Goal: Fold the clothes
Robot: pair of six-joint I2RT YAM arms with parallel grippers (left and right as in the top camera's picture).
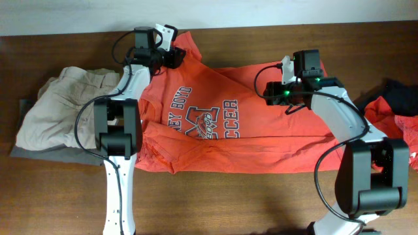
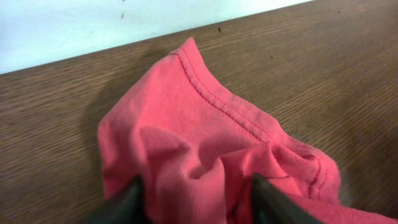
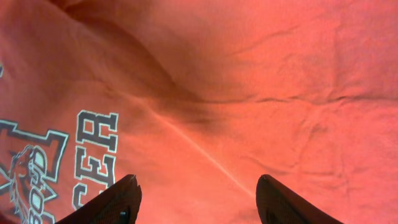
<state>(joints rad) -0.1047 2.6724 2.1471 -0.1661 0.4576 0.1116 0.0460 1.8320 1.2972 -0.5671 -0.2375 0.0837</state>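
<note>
As I look down from above, the wooden table (image 1: pixel 248 202) is closest to me. The big orange-red T-shirt (image 1: pixel 261 140) lies spread across the middle of it, printed side up and wrinkly. My right claw (image 3: pixel 198 186) hangs just over the shirt, beside the letters (image 3: pixel 93 162). Its two fingers stand wide apart and hold nothing. At the right edge lie a red shirt (image 1: pixel 385 111) and a black garment (image 1: pixel 398 94), both bunched up. On the left, a tan garment (image 1: pixel 65 104) sits on a grey cloth (image 1: pixel 32 151). Farthest away, by the white wall (image 2: pixel 93 25), my left claw (image 2: pixel 196 193) has one finger on each side of the scrunched-up sleeve (image 2: pixel 186 118). It is not pinching the sleeve yet.
</note>
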